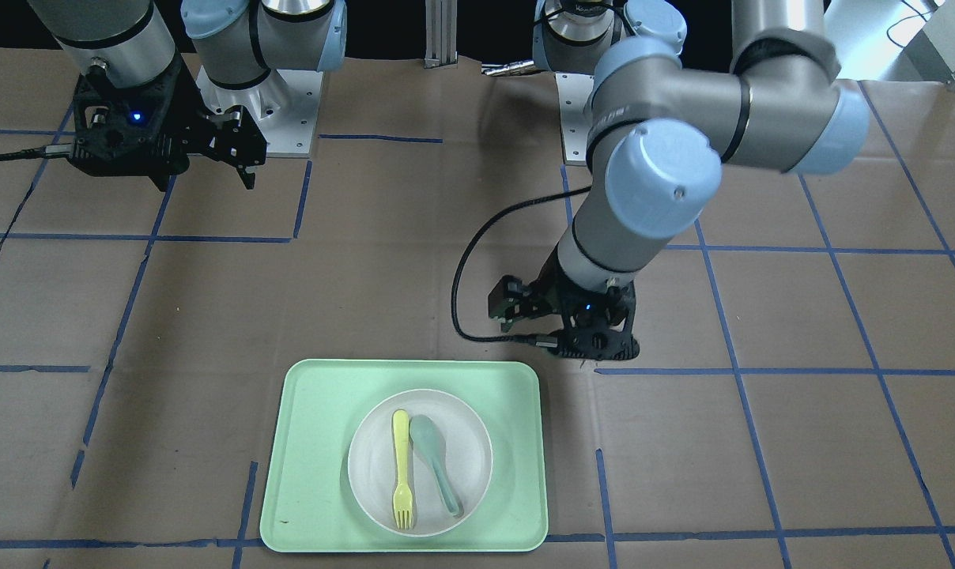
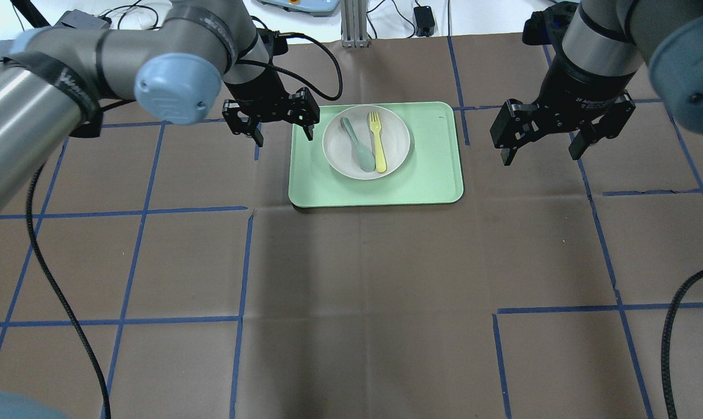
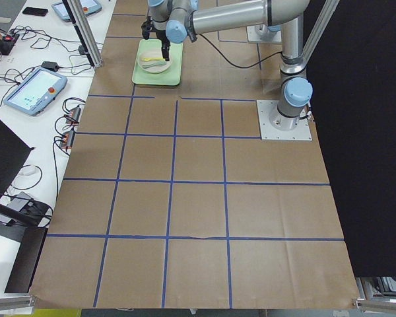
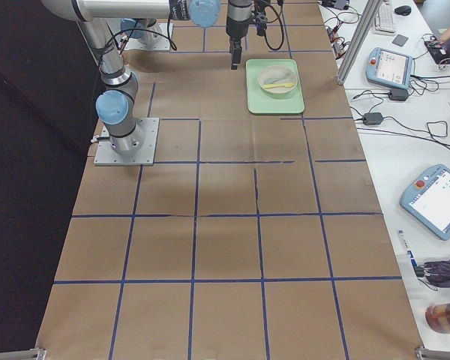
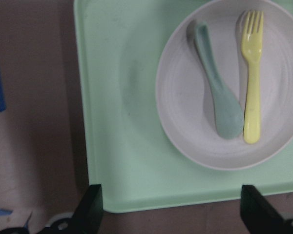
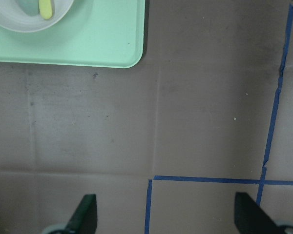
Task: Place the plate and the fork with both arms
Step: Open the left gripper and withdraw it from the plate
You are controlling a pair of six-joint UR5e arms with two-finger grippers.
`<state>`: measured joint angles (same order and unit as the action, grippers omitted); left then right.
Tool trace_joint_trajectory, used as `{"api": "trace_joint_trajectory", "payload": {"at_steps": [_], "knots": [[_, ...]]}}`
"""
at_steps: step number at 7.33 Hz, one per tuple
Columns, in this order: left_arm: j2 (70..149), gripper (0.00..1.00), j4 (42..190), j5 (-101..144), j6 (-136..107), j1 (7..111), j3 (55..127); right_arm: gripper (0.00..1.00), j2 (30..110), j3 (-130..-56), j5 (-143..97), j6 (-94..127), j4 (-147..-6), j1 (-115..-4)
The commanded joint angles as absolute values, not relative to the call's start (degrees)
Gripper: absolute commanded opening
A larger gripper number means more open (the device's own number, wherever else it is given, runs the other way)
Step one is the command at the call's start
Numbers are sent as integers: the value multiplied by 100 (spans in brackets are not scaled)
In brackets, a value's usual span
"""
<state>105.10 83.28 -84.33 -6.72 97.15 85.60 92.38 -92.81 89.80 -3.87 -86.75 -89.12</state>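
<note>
The off-white plate (image 2: 398, 139) sits on the pale green tray (image 2: 427, 174). The yellow fork (image 2: 378, 145) lies in the plate, beside a grey-green spoon (image 2: 358, 148). My left gripper (image 2: 284, 135) is open and empty, hovering at the tray's left edge. Its wrist view shows the plate (image 5: 185, 97), the fork (image 5: 252, 83) and the tray (image 5: 122, 122) between its spread fingers. My right gripper (image 2: 539, 156) is open and empty, above bare table to the right of the tray. Its wrist view catches the tray's corner (image 6: 88, 44) and part of the plate with the cutlery.
The table is covered in brown paper with a blue tape grid (image 2: 244, 262). The left arm's black cable (image 1: 466, 276) loops over the table near the tray. An aluminium post (image 2: 351, 23) stands at the far edge, with operator pendants (image 4: 442, 199) on side benches.
</note>
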Motion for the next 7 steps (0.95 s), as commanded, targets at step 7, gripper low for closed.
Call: {"api": "trace_joint_trajectory", "payload": {"at_steps": [7], "knots": [[8288, 100, 9466, -8938, 571, 8719, 9817, 100, 8634, -8722, 8982, -88, -8886, -9156]]}}
